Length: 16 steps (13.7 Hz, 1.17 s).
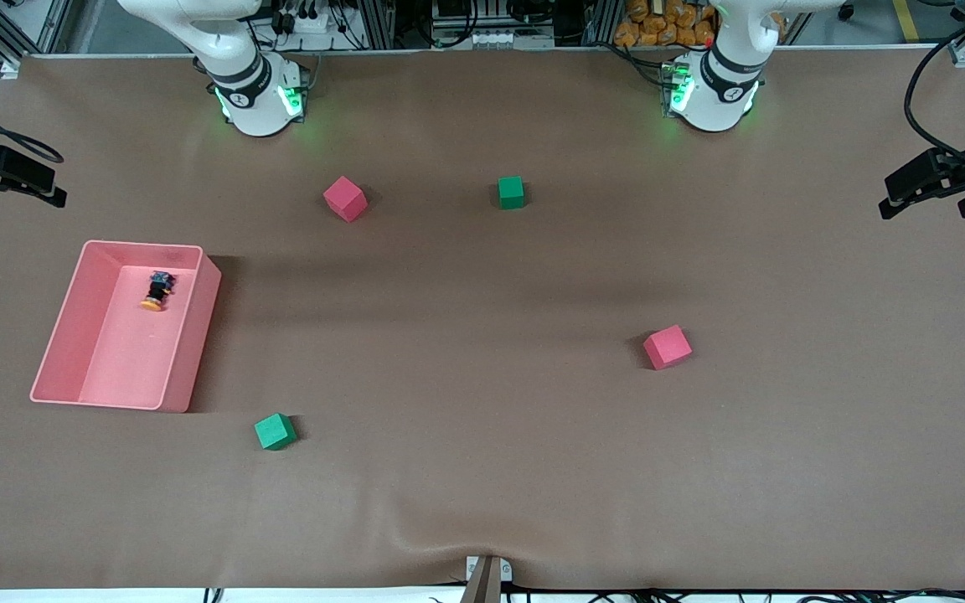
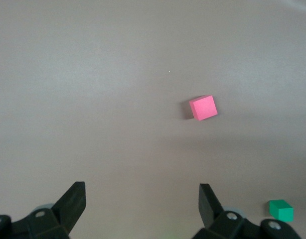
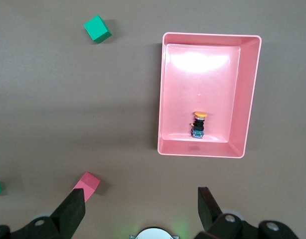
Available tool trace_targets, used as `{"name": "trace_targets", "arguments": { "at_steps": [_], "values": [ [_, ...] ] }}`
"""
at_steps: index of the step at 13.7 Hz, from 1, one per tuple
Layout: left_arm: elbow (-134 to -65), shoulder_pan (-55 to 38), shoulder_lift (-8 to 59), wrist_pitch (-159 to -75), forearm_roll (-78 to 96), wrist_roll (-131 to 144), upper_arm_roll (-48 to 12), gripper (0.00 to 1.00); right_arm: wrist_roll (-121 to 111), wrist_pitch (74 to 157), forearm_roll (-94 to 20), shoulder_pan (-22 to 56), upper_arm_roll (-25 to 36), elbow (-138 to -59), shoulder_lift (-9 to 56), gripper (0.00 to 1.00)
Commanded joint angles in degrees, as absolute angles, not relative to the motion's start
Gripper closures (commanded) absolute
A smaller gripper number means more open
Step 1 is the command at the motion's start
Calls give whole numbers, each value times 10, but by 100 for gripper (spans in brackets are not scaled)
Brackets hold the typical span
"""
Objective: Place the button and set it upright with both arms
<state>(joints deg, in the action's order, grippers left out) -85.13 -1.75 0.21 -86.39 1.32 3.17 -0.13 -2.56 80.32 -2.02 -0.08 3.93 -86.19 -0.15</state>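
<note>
The button (image 1: 156, 290) lies on its side in the pink tray (image 1: 55, 335), orange cap toward the front camera, bluish end toward the robot bases. It also shows in the right wrist view (image 3: 199, 124), inside the tray (image 3: 165, 89). My right gripper (image 3: 141, 204) is open and empty, high over the table beside the tray, near its own base. My left gripper (image 2: 142, 199) is open and empty, high over bare table at the left arm's end. Both grippers show in the front view; so do the arm bases (image 1: 252, 92) (image 1: 713, 88).
Pink-red cubes (image 1: 344, 198) (image 1: 667, 347) and green cubes (image 1: 511, 192) (image 1: 275, 431) lie scattered on the brown table. The left wrist view shows a pink-red cube (image 2: 203, 107) and a green cube (image 2: 281, 210). My black grippers hang at both table ends.
</note>
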Motion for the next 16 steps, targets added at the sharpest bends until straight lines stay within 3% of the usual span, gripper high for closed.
{"name": "trace_targets", "arguments": {
  "at_steps": [1, 9, 13, 16],
  "values": [
    [-842, -18, 3, -855, 1, 29, -3, 0, -17, 810, -18, -3, 38, -880, -18, 0],
    [-842, -20, 4, -855, 0, 33, -3, 0, -33, 817, -18, -20, 39, -911, -14, 0],
    [-842, -18, 4, -855, 1, 29, -3, 0, -98, 924, -18, -79, 39, -1014, 17, 0],
    [-842, -18, 4, -855, 1, 28, -3, 0, -143, 979, -16, -123, 39, -1027, 93, 0]
  ]
}}
